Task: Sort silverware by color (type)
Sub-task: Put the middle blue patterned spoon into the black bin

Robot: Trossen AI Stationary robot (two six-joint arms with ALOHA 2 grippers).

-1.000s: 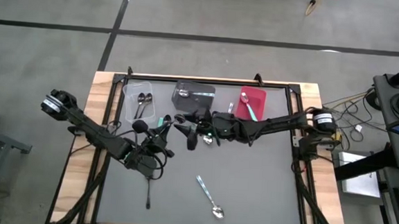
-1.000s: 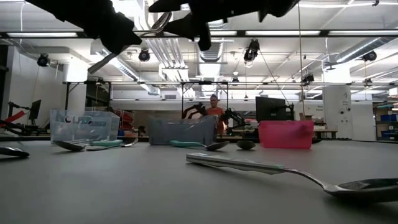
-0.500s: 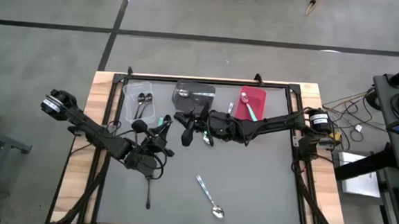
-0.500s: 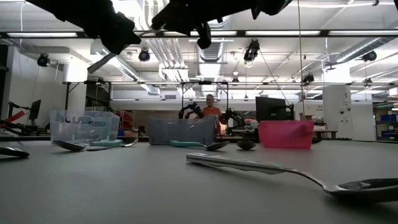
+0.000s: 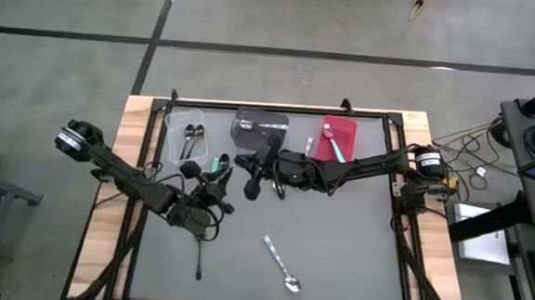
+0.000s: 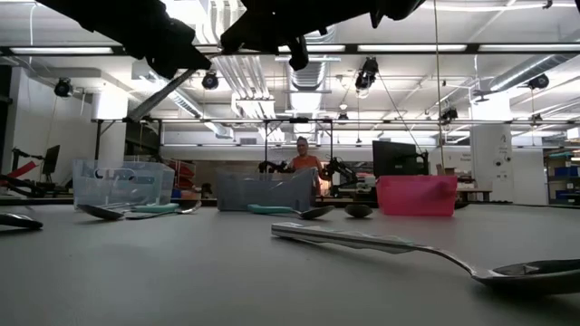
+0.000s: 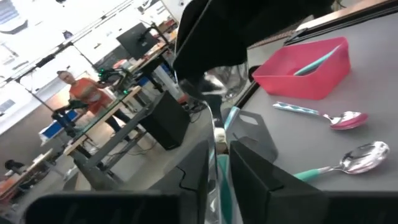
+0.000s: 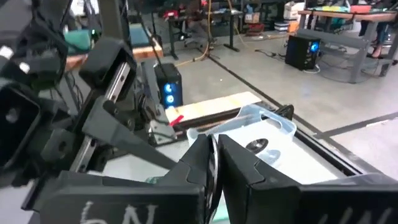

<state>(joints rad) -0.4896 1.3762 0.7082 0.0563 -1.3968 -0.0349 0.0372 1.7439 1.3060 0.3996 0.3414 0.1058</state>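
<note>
Grippers meet just left of frame centre in high view, over grey mat. Left gripper (image 5: 218,173) clamps teal-handled spoon (image 5: 221,162), jaws nearly closed on its handle. Right gripper (image 5: 258,175) has jaws shut on same spoon's far end. Silver spoon (image 5: 282,264) lies lower centre. Black spoon (image 5: 199,260) lower left. Two silver spoons in clear bin (image 5: 186,137), upper left; teal one in red bin (image 5: 337,139).
</note>
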